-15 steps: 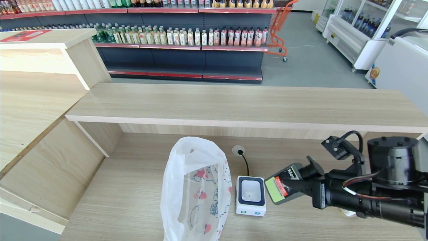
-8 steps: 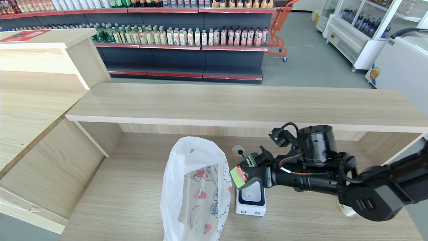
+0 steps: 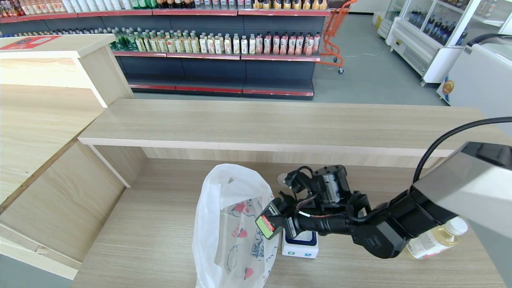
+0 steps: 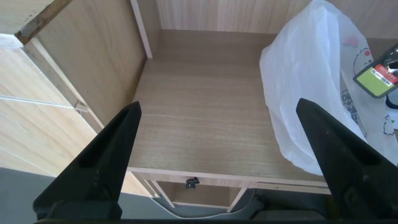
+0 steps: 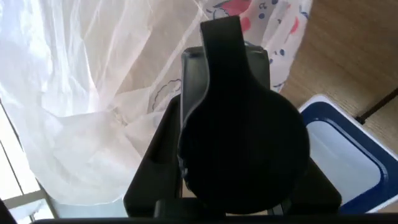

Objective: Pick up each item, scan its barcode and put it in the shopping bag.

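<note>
Right gripper (image 3: 274, 218) fingers clamped on small box (image 3: 265, 225), shopping bag (image 3: 232, 224) rim just ahead of the fingers, scanner (image 3: 300, 246) just behind them (scan likely done). Drop pending. Bottle (image 3: 436, 240) on bench (image 3: 160, 240), well behind the fingers, still to do. Left gripper (image 4: 217, 106) fingers spread, empty.

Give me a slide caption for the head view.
Right claw holding a small box beside the white shopping bag, near the barcode scanner.

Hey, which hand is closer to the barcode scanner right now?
Right. The right hand, holding a small box, is close beside the scanner, on its shopping bag side. The left hand, open, is across the bag from the scanner.
</note>
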You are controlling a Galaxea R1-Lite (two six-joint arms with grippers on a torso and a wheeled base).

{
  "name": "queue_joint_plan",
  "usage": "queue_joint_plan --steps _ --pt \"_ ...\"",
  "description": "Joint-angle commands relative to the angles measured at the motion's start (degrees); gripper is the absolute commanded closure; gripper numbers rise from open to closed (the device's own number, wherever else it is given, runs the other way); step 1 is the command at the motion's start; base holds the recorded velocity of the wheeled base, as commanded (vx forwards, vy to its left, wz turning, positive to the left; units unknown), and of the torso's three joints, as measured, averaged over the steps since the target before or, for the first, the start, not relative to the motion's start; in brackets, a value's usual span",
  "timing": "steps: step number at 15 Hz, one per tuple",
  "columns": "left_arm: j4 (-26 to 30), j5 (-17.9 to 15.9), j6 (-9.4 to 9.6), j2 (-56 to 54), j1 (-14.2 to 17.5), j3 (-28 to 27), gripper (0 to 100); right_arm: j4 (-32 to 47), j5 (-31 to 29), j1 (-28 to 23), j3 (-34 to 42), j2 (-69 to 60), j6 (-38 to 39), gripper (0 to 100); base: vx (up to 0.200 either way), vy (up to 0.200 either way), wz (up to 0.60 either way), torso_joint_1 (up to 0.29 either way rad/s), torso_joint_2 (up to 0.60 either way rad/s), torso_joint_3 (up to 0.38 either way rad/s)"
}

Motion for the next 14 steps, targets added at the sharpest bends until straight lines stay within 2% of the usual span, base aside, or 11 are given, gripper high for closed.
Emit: queue_joint_plan --steps 1,6,8,9,11,14 --pt "0.0 0.0 -0.01 0.0 0.0 0.0 0 -0.3 0.0 1.1 -2.5 4.2 -1.6 100 0.000 0.000 0.00 0.000 0.00 0.000" --pt "0.0 0.0 -0.01 0.0 0.0 0.0 0 -1.3 0.0 3.1 -6.3 8.2 -8.2 100 0.000 0.000 0.00 0.000 0.00 0.000" --pt "0.0 0.0 -0.01 0.0 0.0 0.0 0 -1.4 -0.1 3.0 -7.0 10.0 -14.2 100 0.000 0.000 0.00 0.000 0.00 0.000" --pt "0.0 0.0 -0.01 0.0 0.0 0.0 0 -1.5 -0.1 3.0 -7.1 10.3 -15.8 0 0.000 0.000 0.00 0.000 0.00 0.000" --pt "0.0 0.0 -0.01 0.0 0.0 0.0 0 -3.4 0.0 3.0 -7.1 10.3 -15.4 0 0.000 0.000 0.00 0.000 0.00 0.000" --pt "0.0 0.0 -0.01 0.0 0.0 0.0 0 -3.7 0.0 2.9 -6.5 9.2 -6.8 0 0.000 0.000 0.00 0.000 0.00 0.000"
